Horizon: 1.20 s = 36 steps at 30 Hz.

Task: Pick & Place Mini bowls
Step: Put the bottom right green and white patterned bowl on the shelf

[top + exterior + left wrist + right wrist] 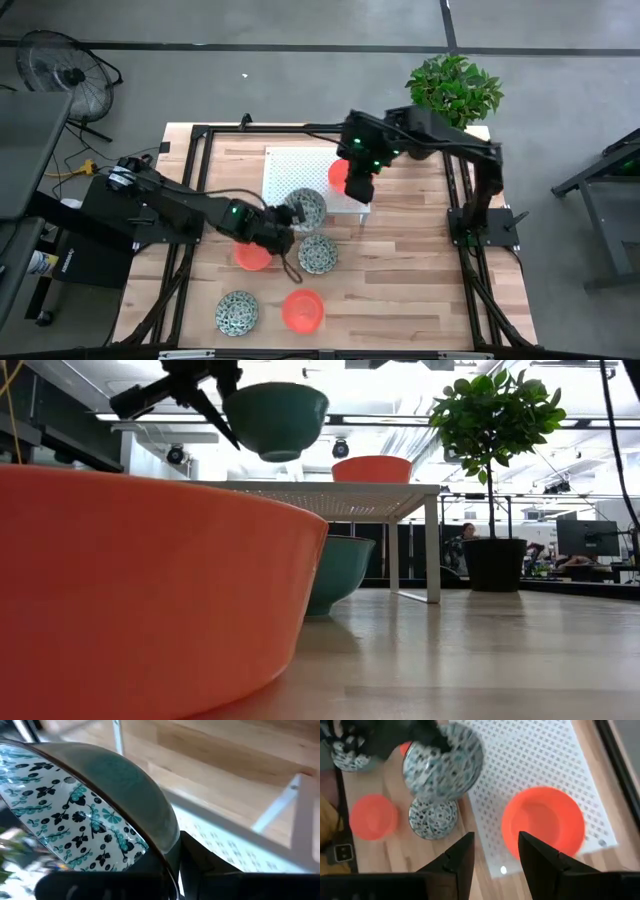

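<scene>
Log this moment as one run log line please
left gripper: shut on speckled bowl, lifted near white rack | right gripper: open above orange bowl on rack | other bowls: on table

Green bowl [276,418] hangs above white rack [340,497].

Colour-wise it's basically two flavours of bowl: plain glossy orange-red and a speckled dark green-and-white print. One orange bowl [338,172] sits mid-frame on the white perforated rack [290,165], another orange one [303,309] is at bottom centre, and a third [252,257] peeks out lower left of centre. The patterned bowl [305,207] in the middle is teal on the outside, with leafy dark-and-teal print on white inside. Two more speckled ones [318,252] [237,311] sit lower down. The worktop [420,290] is pale wood planks, the arms are black, and the plant [455,88] at upper right is bright green.
</scene>
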Motion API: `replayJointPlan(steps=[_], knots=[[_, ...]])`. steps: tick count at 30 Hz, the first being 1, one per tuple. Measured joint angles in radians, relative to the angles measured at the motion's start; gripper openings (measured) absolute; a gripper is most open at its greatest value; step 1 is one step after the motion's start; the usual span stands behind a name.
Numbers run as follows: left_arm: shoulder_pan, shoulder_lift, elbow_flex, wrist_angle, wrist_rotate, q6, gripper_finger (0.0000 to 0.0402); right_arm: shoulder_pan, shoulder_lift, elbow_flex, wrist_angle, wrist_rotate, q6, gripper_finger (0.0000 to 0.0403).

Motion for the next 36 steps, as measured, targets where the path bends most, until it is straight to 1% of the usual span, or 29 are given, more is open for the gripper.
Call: replayJointPlan(steps=[4,10,14,20,24,28,33,36], knots=[[0.062,-0.012,0.049,-0.089,0.018,-0.027,0.0012,0.052,-0.026,0.000,-0.024,0.061,0.029,0.0140],[0.144,-0.013,0.116,-0.164,0.040,-0.023,0.0012,0.121,-0.027,-0.001,-0.042,0.086,0.035,0.0140],[0.195,-0.012,0.104,-0.180,0.074,-0.028,0.0012,0.155,-0.027,-0.002,-0.042,0.104,0.048,0.0140],[0.269,-0.011,0.078,-0.172,0.077,-0.033,0.0012,0.194,-0.055,-0.003,-0.055,0.120,0.070,0.0140],[0.310,-0.011,0.078,-0.168,0.082,-0.034,0.0012,0.224,-0.073,-0.003,-0.054,0.174,0.073,0.0140],[0.341,-0.011,0.078,-0.168,0.136,-0.032,0.0012,0.244,-0.089,-0.002,-0.055,0.207,0.085,0.0140],[0.372,-0.011,0.078,-0.160,0.170,-0.087,0.0012,0.264,-0.100,-0.002,-0.055,0.230,0.099,0.0140],[0.377,-0.011,0.078,-0.166,0.171,-0.135,0.0012,0.275,-0.102,-0.002,-0.055,0.242,0.099,0.0140]])
